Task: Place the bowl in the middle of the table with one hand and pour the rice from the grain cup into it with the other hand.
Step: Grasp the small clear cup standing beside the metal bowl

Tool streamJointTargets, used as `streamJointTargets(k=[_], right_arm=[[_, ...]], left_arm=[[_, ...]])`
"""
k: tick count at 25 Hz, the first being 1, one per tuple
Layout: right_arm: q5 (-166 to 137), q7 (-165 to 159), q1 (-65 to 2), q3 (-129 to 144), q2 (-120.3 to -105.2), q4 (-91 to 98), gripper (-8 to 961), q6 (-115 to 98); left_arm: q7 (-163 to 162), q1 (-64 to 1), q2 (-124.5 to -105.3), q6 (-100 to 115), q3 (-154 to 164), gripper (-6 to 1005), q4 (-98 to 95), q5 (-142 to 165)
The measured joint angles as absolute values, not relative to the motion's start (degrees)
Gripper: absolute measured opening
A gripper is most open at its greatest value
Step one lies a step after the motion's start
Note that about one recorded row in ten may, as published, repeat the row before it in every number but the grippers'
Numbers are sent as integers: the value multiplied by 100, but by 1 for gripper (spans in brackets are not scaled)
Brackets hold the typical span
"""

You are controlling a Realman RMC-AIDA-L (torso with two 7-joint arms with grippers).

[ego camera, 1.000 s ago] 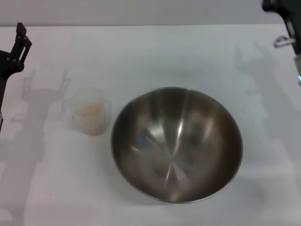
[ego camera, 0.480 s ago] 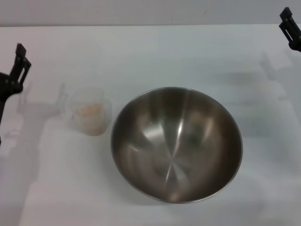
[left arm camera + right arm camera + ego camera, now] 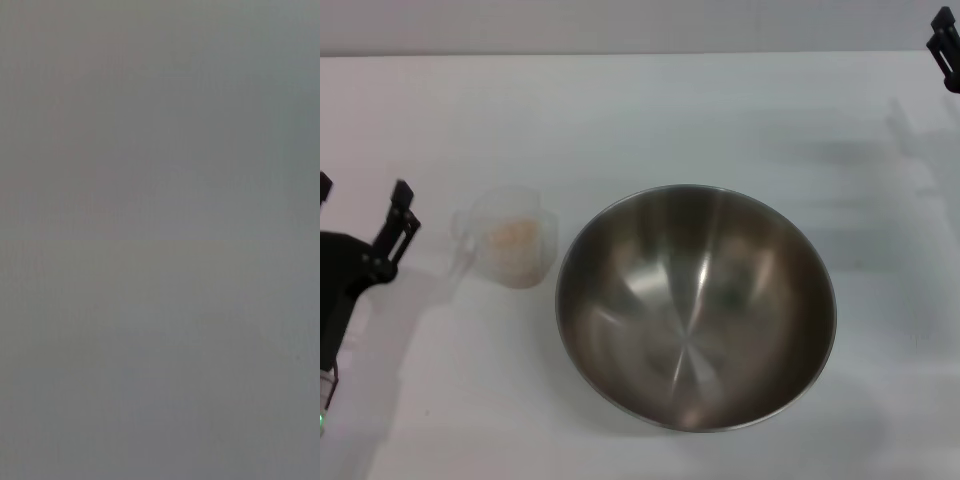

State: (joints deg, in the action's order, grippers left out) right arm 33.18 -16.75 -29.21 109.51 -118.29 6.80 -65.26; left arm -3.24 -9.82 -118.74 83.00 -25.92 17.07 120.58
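Observation:
The large steel bowl [image 3: 695, 305] stands empty on the white table [image 3: 650, 110], a little right of the middle. The small clear grain cup [image 3: 510, 238] stands upright just left of the bowl, with pale beige rice [image 3: 512, 236] inside. My left gripper [image 3: 362, 192] is open and empty, low at the left edge, a short way left of the cup and apart from it. Only a dark tip of my right gripper [image 3: 946, 40] shows at the far right corner, far from the bowl. Both wrist views show only plain grey.
Shadows of the arms fall on the table at left and at the far right. Nothing else stands on the tabletop.
My left gripper has moved nearer and lower, toward the cup's side. My right gripper has drawn back toward the far right edge. Bowl and cup have not moved.

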Motion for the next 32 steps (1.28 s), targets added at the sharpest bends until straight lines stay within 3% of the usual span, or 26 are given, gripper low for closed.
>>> streamJointTargets(k=[32], right_arm=[[3323, -1671, -3074, 10922, -11832, 667, 760, -6384]], left_arm=[[-226, -1400, -11873, 6820, -2243, 870, 1501, 12016]])
